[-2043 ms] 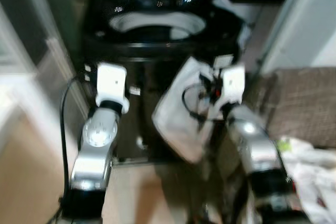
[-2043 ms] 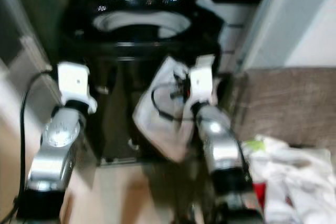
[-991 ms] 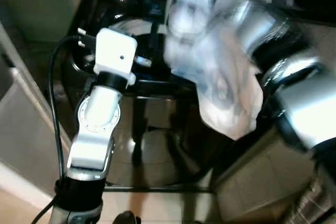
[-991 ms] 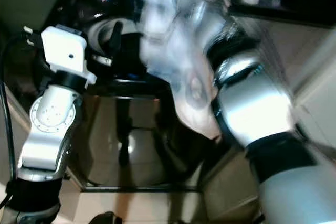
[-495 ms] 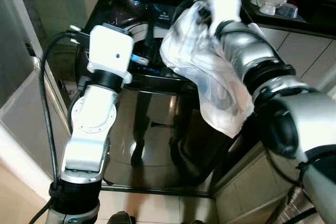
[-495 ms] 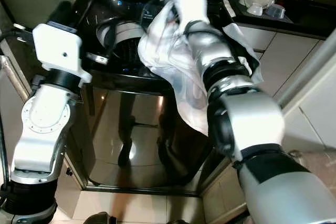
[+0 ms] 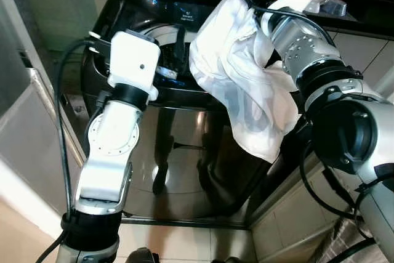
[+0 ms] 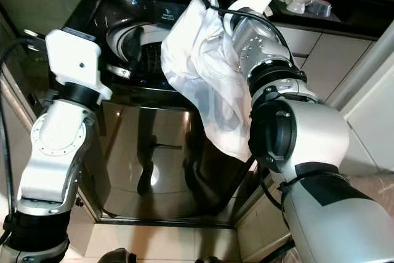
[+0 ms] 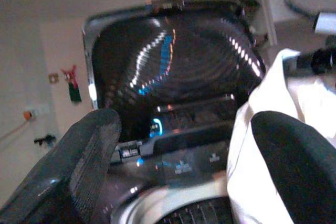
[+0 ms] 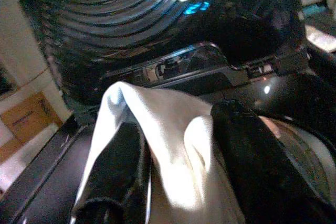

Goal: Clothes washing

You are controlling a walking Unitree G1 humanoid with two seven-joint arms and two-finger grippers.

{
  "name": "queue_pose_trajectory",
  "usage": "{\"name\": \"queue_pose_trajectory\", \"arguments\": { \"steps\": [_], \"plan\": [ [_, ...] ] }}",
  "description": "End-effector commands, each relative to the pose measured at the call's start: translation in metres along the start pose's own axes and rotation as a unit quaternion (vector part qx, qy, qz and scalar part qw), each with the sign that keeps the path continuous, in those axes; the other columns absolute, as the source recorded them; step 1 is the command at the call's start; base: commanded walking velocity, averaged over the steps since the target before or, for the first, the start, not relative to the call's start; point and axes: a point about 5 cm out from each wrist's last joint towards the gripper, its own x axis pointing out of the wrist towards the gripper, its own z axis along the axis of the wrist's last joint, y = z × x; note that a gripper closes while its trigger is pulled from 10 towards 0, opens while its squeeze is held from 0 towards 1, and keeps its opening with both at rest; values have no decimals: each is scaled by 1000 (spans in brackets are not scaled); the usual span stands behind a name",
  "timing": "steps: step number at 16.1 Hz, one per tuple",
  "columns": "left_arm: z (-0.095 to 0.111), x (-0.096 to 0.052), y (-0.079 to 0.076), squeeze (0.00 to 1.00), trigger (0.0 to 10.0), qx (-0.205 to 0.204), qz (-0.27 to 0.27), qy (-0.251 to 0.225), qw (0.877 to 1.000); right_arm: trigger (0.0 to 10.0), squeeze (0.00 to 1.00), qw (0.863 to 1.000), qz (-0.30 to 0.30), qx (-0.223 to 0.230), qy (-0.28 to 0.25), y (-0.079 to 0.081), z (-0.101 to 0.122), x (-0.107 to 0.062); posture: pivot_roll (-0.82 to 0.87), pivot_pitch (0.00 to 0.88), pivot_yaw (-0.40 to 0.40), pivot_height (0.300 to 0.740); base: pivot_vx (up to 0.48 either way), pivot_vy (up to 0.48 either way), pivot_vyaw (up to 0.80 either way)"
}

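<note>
The right gripper [image 10: 173,156] is clamped on a white garment [image 7: 243,78], which hangs below it, draped down the washing machine's [image 7: 184,146] front. The drum opening [image 8: 132,41] lies toward the left gripper [image 9: 181,156], whose fingers are spread, empty, above it.

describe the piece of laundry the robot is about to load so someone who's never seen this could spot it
Start at the black top-loading washing machine with its lid up. Just above its open drum, the right gripper pinches a white garment that hangs down over the machine's front. It is the one pale, crumpled cloth against the glossy dark panel.
</note>
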Motion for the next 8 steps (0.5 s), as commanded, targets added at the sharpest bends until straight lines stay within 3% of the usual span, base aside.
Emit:
{"name": "queue_pose_trajectory", "arguments": {
  "steps": [1,3,4,5,6,8],
  "plan": [
    [1,2,-4,0,10000,-5,-14,0,1000,10000,1000,999,-24,26,-20,-8,14,-1,107,0,-88,740,0,0,0],
    [-1,2,-6,0,10000,-9,-18,2,1000,10000,1000,999,-37,-4,-16,-13,10,-2,100,0,-85,740,0,0,0],
    [-2,1,-6,0,10000,-13,-16,5,1000,10000,1000,993,-50,-102,-16,-15,9,-2,100,0,-85,740,0,0,0],
    [-3,0,-6,0,10000,-13,-16,6,1000,10000,1000,992,-49,-117,-12,-14,8,-2,105,0,-94,740,0,0,0],
    [-3,0,-6,0,10000,-13,-16,7,1000,10000,1000,991,-49,-121,-8,-14,7,-2,105,0,-94,740,0,0,0],
    [-3,-2,-7,0,10000,-18,-10,9,1000,10000,1000,997,-75,-37,6,-21,1,-3,120,0,-114,740,0,0,0]
  ]
}}
